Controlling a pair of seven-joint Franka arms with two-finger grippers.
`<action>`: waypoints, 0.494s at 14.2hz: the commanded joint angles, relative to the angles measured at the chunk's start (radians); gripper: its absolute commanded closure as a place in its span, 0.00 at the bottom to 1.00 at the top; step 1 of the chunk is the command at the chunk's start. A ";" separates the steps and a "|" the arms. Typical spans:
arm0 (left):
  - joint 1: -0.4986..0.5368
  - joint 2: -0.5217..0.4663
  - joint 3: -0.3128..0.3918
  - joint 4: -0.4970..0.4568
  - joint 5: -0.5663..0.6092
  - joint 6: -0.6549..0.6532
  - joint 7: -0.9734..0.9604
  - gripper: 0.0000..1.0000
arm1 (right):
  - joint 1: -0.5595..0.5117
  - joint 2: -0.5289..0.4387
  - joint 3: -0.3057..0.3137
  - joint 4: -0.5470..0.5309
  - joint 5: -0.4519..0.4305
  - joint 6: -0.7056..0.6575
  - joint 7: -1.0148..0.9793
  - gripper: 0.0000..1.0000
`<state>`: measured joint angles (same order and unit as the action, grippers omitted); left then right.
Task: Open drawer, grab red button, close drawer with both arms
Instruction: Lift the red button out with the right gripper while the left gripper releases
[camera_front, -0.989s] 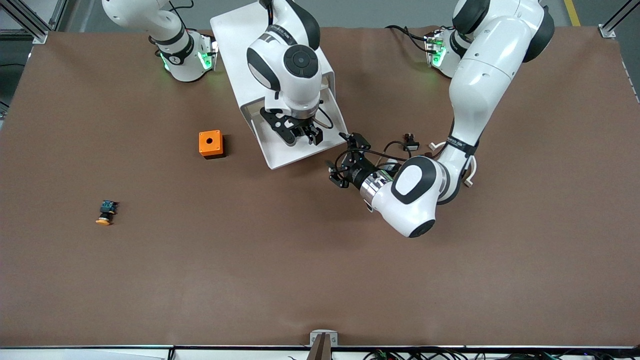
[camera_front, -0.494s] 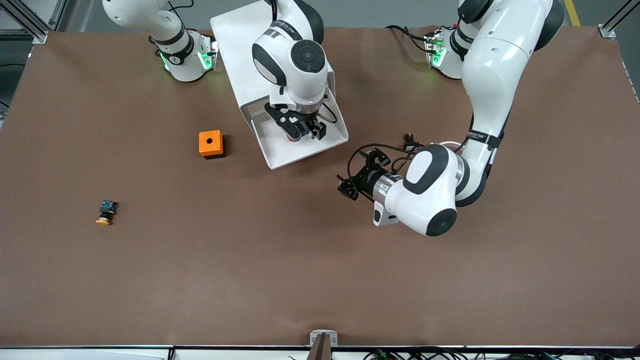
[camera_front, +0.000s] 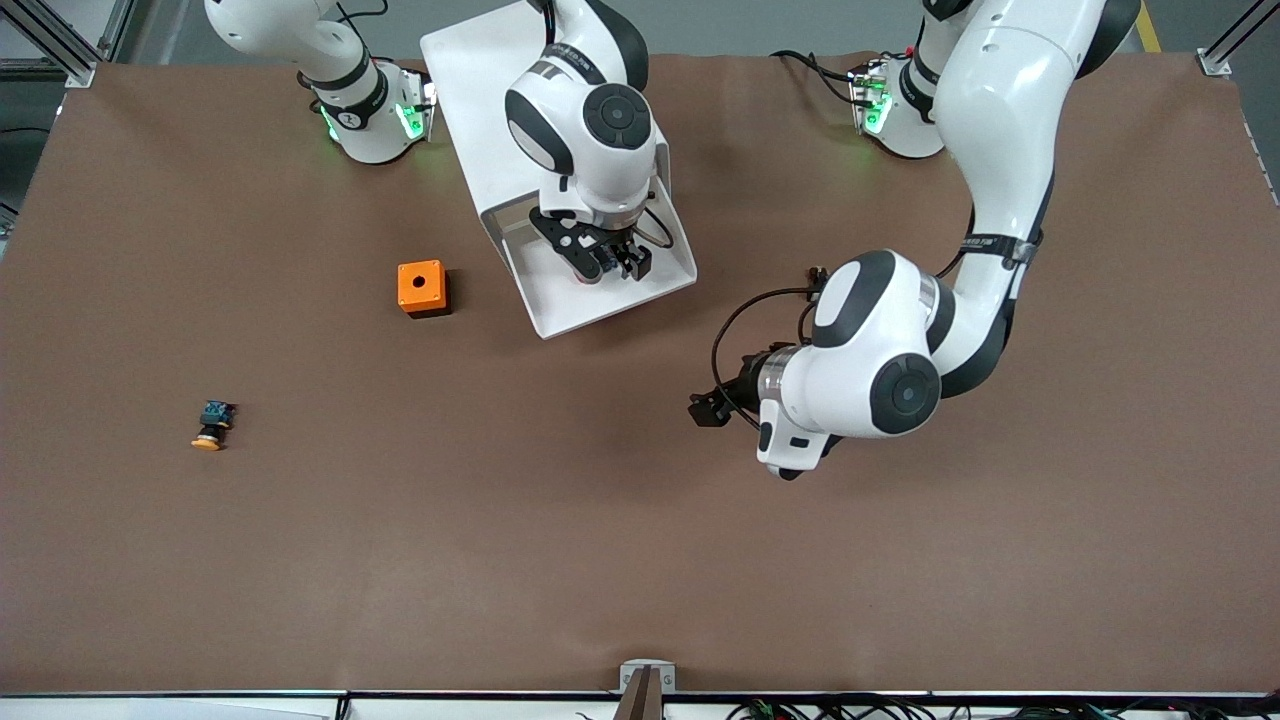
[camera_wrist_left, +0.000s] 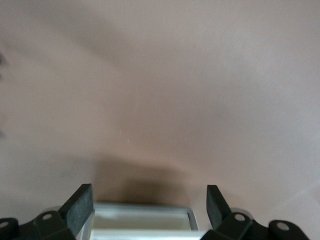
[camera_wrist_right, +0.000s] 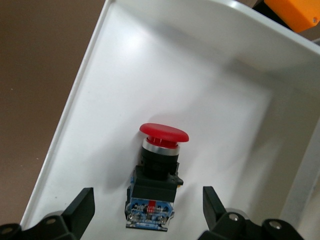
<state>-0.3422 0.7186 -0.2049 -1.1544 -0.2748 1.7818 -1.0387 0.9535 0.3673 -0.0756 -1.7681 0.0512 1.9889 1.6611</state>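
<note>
The white drawer (camera_front: 560, 308) stands pulled out of the white cabinet (camera_front: 470, 70), with its tray open to view. My right gripper (camera_front: 601, 264) hangs low inside the tray and hides the button in the front view. In the right wrist view the red-capped button (camera_wrist_right: 156, 170) lies on its side on the tray floor (camera_wrist_right: 125, 90). My right gripper (camera_wrist_right: 148, 210) is open, one finger on each side of the button's black-and-blue body, not touching it. My left gripper (camera_front: 708, 409) is open and empty over bare table (camera_wrist_left: 160, 90), well clear of the drawer.
A small orange box with a round hole (camera_front: 421, 288) sits beside the drawer toward the right arm's end; its corner shows in the right wrist view (camera_wrist_right: 295, 12). A yellow-orange-capped button (camera_front: 211, 425) lies nearer the front camera. A small black part (camera_front: 819, 274) lies by the left arm.
My left gripper has pulled away from the drawer's corner and swung toward the front camera over bare table. My right gripper shifted slightly deeper into the tray, then stayed still.
</note>
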 joint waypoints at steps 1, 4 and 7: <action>-0.020 -0.033 0.004 -0.028 0.094 0.060 0.019 0.00 | 0.013 0.005 -0.007 0.002 0.001 0.001 0.002 0.08; -0.063 -0.028 0.004 -0.036 0.211 0.103 0.012 0.00 | 0.014 0.012 -0.006 0.001 0.004 -0.001 0.000 0.23; -0.069 -0.024 0.002 -0.047 0.223 0.142 0.000 0.00 | 0.030 0.018 -0.006 0.001 0.006 -0.001 0.000 0.32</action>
<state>-0.4088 0.7058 -0.2056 -1.1771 -0.0766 1.8966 -1.0383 0.9621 0.3764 -0.0749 -1.7681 0.0513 1.9890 1.6606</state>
